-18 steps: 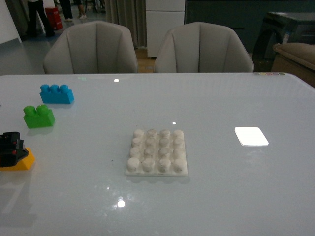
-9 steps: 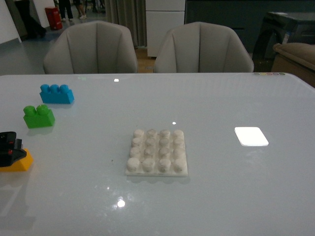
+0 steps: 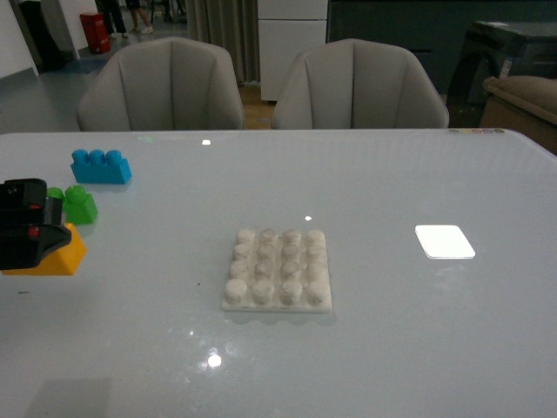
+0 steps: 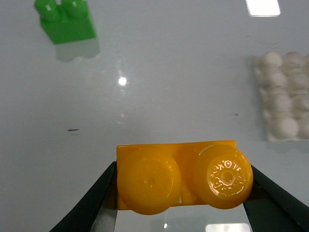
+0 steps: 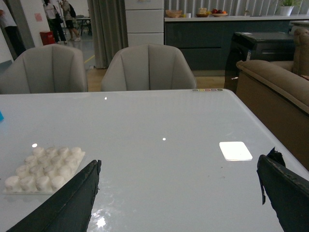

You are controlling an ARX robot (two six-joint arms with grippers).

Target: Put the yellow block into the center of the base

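- The yellow block (image 4: 178,176) is clamped between my left gripper's (image 3: 30,235) black fingers near the tabletop's (image 3: 392,348) left edge. It is glossy plastic with two round studs, one of them embossed.
- The green brick (image 3: 81,205) lies just behind it, and the blue brick (image 3: 101,165) lies nearer the far-left corner.
- The base (image 3: 278,268), a white square of sixteen rounded studs, lies mid-table and well apart, with glossy tabletop between.
- A bright white patch (image 3: 445,241) lies toward the right edge.
- My right gripper (image 5: 179,162) hangs spread wide, holding nothing.
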